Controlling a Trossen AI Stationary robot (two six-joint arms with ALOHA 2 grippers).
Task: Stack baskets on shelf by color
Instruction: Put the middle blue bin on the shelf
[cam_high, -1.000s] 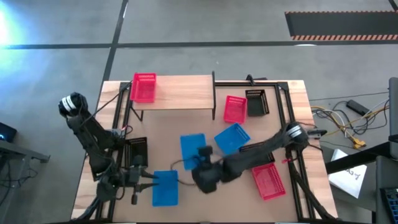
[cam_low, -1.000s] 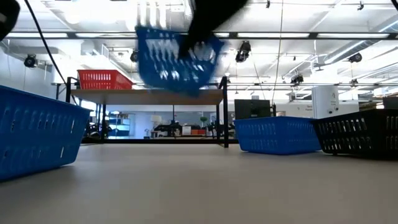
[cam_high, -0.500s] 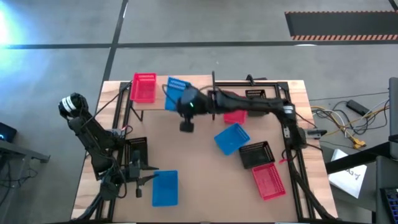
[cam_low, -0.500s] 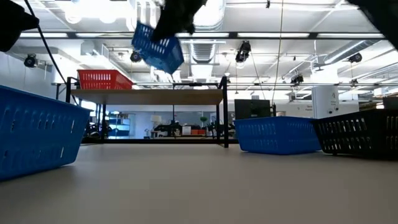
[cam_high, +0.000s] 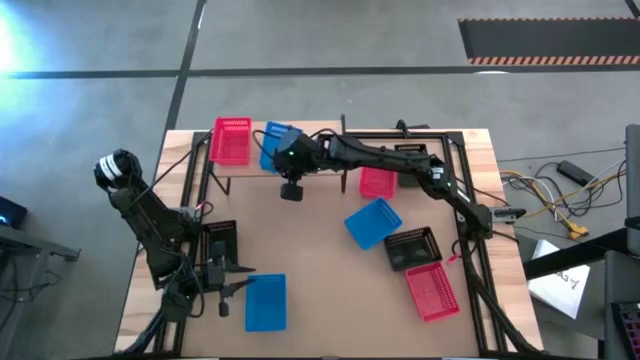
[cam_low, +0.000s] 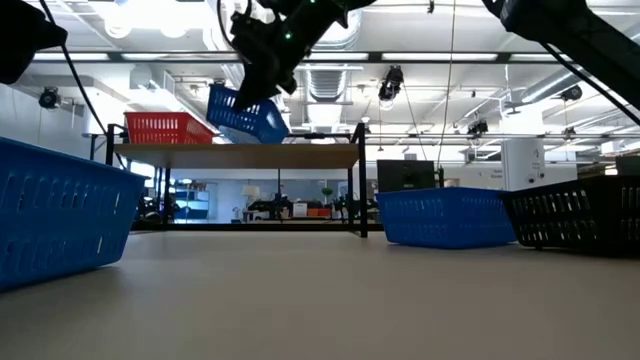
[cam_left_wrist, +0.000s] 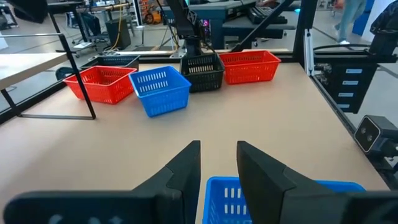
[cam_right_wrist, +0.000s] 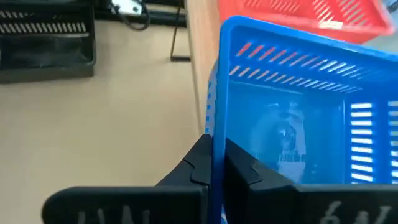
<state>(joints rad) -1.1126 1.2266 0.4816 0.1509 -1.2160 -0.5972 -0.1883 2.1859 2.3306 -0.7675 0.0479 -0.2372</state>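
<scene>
My right gripper (cam_high: 285, 160) is shut on a blue basket (cam_high: 273, 146) and holds it tilted over the shelf (cam_high: 315, 148), right beside the red basket (cam_high: 230, 140) that stands on the plank's left end. In the low view the blue basket (cam_low: 243, 113) hangs just above the plank (cam_low: 235, 155). My left gripper (cam_left_wrist: 218, 163) is open at the table's near left, its fingers at the short end of another blue basket (cam_high: 265, 302). Whether they touch it, I cannot tell. My right gripper pinches one side wall of the blue basket at its rim (cam_right_wrist: 212, 127), one finger inside the basket and one outside. The fingers slant down from the table's right. The basket is lifted clear and tilted, its open side turned toward the wrist camera.
On the table lie a red basket (cam_high: 377, 183) right of the shelf, a blue one (cam_high: 373, 222), a black one (cam_high: 412, 247), a red one (cam_high: 432, 290) and a black one (cam_high: 218, 243) by the left arm. Bare table lies in front of the shelf.
My right gripper has carried the blue basket from the near middle of the table up and toward the far edge, swinging it over the shelf, then sunk a little and shifted left beside the red basket. The basket has stayed tilted in the hold.
</scene>
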